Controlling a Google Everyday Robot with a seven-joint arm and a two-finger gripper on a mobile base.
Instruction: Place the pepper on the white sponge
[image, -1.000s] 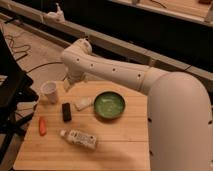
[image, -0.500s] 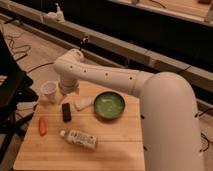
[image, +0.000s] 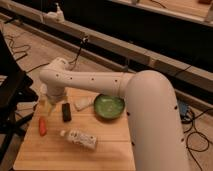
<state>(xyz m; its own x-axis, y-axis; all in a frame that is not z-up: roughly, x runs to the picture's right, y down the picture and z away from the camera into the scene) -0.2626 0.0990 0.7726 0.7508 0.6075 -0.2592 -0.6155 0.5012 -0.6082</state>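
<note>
The step in hand is, by my reading, the reach for the pepper (image: 42, 126). It lies untouched on the table (image: 35, 152) near the left edge as the camera sees it, with its long axis running roughly away from the camera. The gripper (image: 48, 104) hangs below the bent wrist at the back left of the table, just behind the pepper. The arm hides most of it, but it is part open, and nothing shows in its hold. To do this well, the gripper should come down over the middle of the pepper and close across its slender width, not along its length. It should go low enough to catch a thin, smooth thing that could slip or roll. The black block (image: 66, 111) lies near the pepper on the right, so the descent should keep left of it. The white sponge (image: 82, 103) sits beyond the block, between it and the green bowl (image: 109, 106), close to the bowl's rim. The carry should lift clear over the block and release low, centred on the small pad, so the pepper does not roll off toward the bowl or the bottle (image: 80, 138) lying nearer the camera.
</note>
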